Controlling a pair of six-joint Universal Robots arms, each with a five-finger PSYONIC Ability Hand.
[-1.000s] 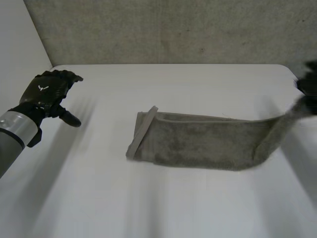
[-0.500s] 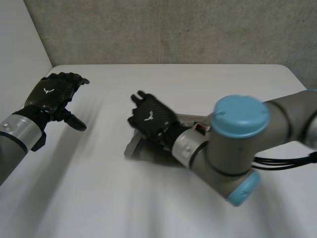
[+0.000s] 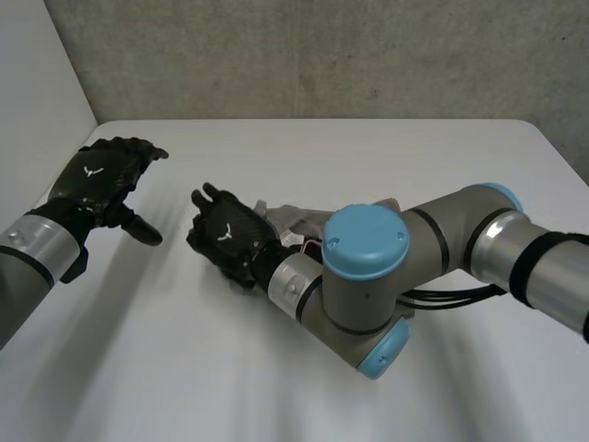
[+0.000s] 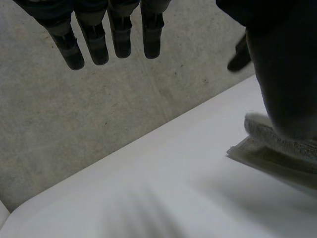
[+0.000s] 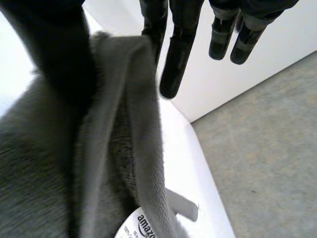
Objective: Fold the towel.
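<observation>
Black and idle, the left hand (image 3: 97, 180) hovers over the white surface (image 3: 386, 157), its fingers (image 4: 94, 39) straight and loose, holding nothing, well apart from the cloth. Nearer the middle, the right hand (image 3: 225, 238) sits at the left end of the grey towel (image 3: 287, 217), pinching a raised layer between thumb and straight fingers (image 5: 176, 54). That arm hides most of the towel; I judge one fold brought across, not yet released or flattened
</observation>
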